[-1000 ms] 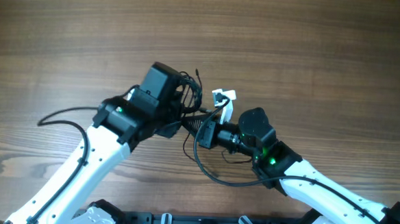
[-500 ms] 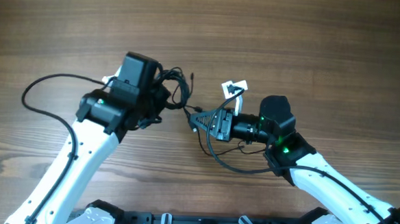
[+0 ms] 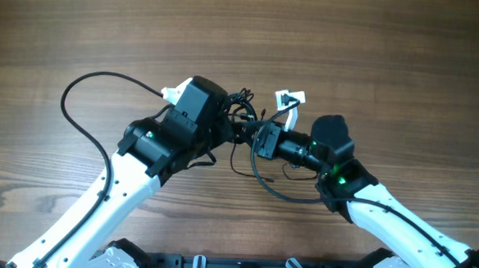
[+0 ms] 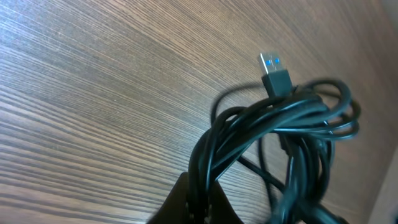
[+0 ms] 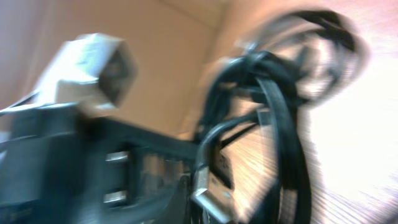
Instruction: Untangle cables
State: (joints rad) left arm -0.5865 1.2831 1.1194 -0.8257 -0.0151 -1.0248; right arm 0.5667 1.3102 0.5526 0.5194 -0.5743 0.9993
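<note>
Overhead shows left pincer [image 3: 228,130] and right pincer [image 3: 252,137] clenched on the cables [image 3: 245,111]; left wrist adds a blue-tipped plug [image 4: 275,73].

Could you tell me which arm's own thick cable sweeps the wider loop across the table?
The left arm's cable; the right arm's cable curls tightly below its gripper.

Left arm [image 3: 96,208] and right arm [image 3: 399,228]: white shells, black joints and wrist blocks, a green LED [image 3: 150,133] on each (small, lit). Thick black arm cable [image 3: 66,107] loops upper left. Left gripper [image 4: 198,198] dark, matte.
</note>
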